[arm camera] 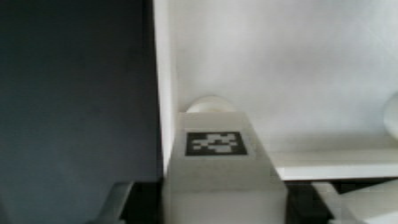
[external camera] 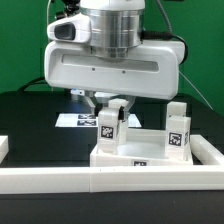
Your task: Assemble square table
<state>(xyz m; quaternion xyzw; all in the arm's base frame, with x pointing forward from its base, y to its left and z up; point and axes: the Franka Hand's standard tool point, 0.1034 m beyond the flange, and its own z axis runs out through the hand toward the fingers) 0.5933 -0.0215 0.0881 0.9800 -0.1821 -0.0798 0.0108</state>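
The square table's white slab (external camera: 150,152) lies at the front of the black work surface, with a tag on its near edge. A white leg (external camera: 108,124) with a marker tag stands upright at the slab's corner on the exterior view's left. My gripper (external camera: 108,108) comes straight down over it, a finger on each side, shut on it. In the wrist view the leg (arm camera: 217,150) fills the space between my fingers (arm camera: 121,200), the gripper (arm camera: 222,208) pressed to its sides, over the slab (arm camera: 285,60). A second tagged leg (external camera: 178,128) stands on the slab toward the exterior view's right.
A long white rail (external camera: 100,183) edges the front of the work surface, with a white piece (external camera: 4,148) at the exterior view's left. The marker board (external camera: 72,119) lies behind the slab. Black table surface (arm camera: 71,80) runs beside the slab.
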